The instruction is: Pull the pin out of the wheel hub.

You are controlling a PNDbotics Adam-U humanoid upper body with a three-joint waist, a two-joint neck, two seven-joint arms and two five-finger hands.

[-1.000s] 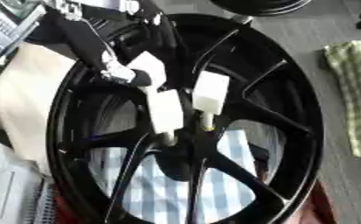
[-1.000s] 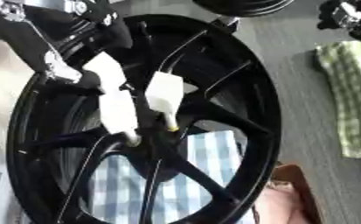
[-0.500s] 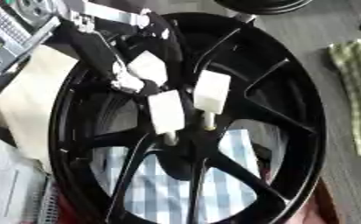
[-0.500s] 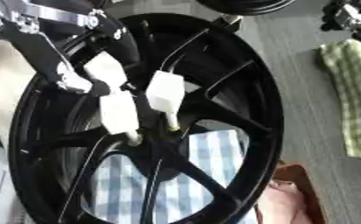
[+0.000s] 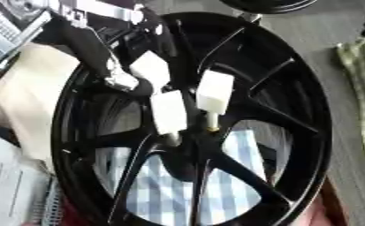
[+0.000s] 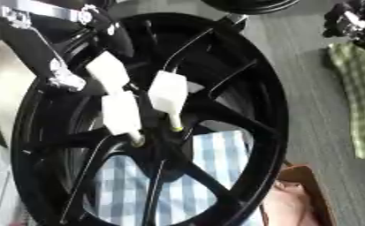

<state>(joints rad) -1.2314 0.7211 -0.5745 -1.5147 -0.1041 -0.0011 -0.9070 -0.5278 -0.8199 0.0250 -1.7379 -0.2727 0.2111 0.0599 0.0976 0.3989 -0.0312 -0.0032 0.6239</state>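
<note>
A black wheel (image 5: 293, 132) fills most of both views, its spokes running in to the hub (image 5: 189, 145) near the middle. Under it lies a blue-and-white checked cloth (image 5: 166, 194), showing through the gaps between the spokes.

The left hand (image 5: 119, 77) comes in from the upper left, a black arm with a silver joint, and reaches over the rim toward the hub. Three white blocks stand on pins at the hub: one upper block near the silver joint, one lower block pointing down at the hub, and one to the right of these. The last two stand side by side with a narrow gap between them.

Below the right block a thin pale pin (image 6: 173, 122) runs down to a small yellowish spot at the hub. It is still seated there.

A green checked towel (image 6: 359, 101) lies well apart at the right edge. The right hand (image 6: 347, 22) is only a dark shape in the upper right corner of the right eye view; its fingers cannot be made out.
</note>
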